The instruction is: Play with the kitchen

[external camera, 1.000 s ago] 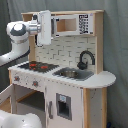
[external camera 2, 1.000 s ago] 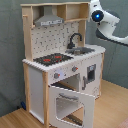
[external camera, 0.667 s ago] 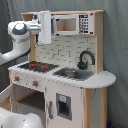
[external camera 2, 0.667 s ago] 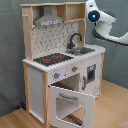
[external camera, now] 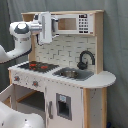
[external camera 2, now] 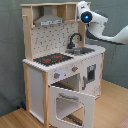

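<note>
Pale wood kitchen (external camera 2: 42, 65): you see its oven door (external camera 2: 72, 102) hanging open; your gripper (external camera: 46, 27) sits by the microwave (external camera 2: 48, 21), finger spacing indeterminable.

The kitchen (external camera 2: 60, 60) stands on a wooden floor (external camera 2: 112, 107), its oven door (external camera 2: 72, 102) hanging open below the black-and-red hob (external camera 2: 52, 59) — the white arm (external camera 2: 102, 27) reaches in at the top shelf, above the black tap (external camera 2: 75, 39).
</note>
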Robot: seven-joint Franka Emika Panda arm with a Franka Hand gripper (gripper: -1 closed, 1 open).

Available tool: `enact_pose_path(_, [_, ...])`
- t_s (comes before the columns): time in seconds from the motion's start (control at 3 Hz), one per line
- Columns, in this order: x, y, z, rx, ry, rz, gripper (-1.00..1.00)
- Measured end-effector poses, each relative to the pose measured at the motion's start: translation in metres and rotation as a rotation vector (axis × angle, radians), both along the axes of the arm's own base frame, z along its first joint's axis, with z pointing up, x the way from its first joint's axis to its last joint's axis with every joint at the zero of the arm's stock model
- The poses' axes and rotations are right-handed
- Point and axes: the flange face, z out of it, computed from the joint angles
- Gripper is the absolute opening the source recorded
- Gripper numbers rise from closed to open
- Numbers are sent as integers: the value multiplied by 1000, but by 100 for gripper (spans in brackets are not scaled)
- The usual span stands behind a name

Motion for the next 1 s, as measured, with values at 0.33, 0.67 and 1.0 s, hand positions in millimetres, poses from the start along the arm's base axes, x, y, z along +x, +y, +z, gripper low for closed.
enact_pose_path(0.33, [15,13,4,-21,9,23,100])
enact_pose_path(0.67, [27,20,16,-49,14,39,100])
enact_pose_path(1.0, [41,31,18,-85,33,58,100])
